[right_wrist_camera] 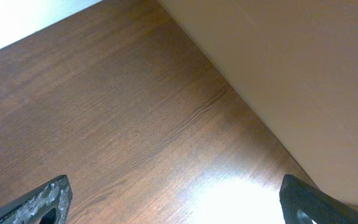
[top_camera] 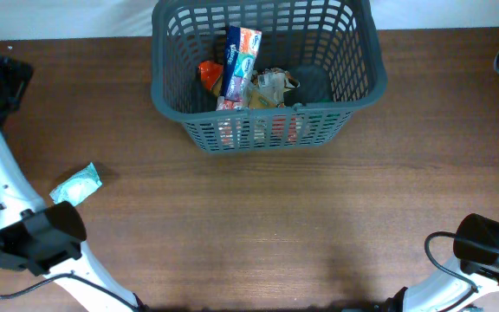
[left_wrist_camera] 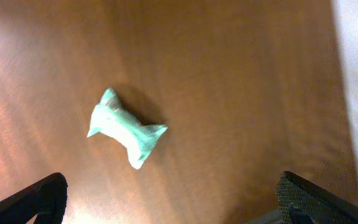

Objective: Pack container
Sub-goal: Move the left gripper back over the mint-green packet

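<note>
The container (top_camera: 167, 100), a dark grey slotted basket, stands at the back middle of the wooden table. Inside it lie a blue and orange pack (top_camera: 239, 61), a red item (top_camera: 210, 74) and a crumpled wrapper (top_camera: 271, 87). A mint green packet (top_camera: 76, 185) lies on the table at the left. In the left wrist view the same green packet (left_wrist_camera: 126, 129) rests ahead of my left gripper (left_wrist_camera: 173, 198), which is open and empty. My right gripper (right_wrist_camera: 176, 200) is open over bare wood with nothing between its fingers.
My left arm (top_camera: 33, 236) fills the front left corner and my right arm (top_camera: 483, 247) the front right. My dark left gripper is at the far left. The table's edge (right_wrist_camera: 229, 84) runs diagonally in the right wrist view.
</note>
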Motion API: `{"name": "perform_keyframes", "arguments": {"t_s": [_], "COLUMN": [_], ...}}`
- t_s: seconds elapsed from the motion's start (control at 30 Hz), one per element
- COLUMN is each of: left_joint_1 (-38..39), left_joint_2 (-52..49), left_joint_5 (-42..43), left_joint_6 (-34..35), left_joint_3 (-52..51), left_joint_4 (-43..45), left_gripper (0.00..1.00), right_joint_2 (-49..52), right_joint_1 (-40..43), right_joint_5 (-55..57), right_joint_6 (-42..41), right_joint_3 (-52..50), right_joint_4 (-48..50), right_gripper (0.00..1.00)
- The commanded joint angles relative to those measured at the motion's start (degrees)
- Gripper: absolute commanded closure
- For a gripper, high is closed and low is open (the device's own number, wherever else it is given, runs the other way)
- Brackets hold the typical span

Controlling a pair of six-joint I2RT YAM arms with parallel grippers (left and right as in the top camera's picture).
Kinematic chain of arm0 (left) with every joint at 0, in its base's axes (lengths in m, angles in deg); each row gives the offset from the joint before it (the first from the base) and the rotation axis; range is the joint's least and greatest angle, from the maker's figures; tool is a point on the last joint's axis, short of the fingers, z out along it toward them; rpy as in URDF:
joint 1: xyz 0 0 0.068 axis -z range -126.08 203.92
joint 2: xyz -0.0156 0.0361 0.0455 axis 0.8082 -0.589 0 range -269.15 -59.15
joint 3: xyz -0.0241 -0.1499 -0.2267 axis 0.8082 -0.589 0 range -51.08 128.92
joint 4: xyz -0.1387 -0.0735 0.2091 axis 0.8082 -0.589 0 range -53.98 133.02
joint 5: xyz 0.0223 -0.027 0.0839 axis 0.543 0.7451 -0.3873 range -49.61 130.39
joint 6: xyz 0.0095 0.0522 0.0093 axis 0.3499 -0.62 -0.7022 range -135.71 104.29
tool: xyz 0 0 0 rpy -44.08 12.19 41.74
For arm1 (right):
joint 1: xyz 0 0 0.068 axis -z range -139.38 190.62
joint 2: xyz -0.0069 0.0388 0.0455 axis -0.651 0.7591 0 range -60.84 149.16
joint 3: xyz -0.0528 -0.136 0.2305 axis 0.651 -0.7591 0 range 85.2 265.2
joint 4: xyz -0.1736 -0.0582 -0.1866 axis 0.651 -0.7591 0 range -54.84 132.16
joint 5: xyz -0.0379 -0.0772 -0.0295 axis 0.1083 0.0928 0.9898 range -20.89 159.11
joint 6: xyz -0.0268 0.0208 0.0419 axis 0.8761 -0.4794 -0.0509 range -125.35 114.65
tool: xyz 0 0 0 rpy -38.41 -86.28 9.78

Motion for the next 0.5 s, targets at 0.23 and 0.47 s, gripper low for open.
{"name": "perform_keyframes", "arguments": {"t_s": [0.23,0.47], "left_joint_1": [-0.48,-0.66], "left_joint_2": [13.86,22.34], "left_joint_5": [-2.34,-5.44], "left_joint_6": [10.62,34.95], "left_joint_3": [-21.18,-36.54], "left_joint_4": [-0.24,2.01], "left_gripper": [0.01,0.01], "right_joint_2": [0.20,0.20], "right_joint_1": [0.15,0.15], "right_joint_5": [-0.33,-0.33], "right_joint_6": [-0.85,-0.85], "right_joint_3": [-0.17,-0.17], "right_joint_4": [0.17,0.17], "right_gripper": [0.01,0.01]}}
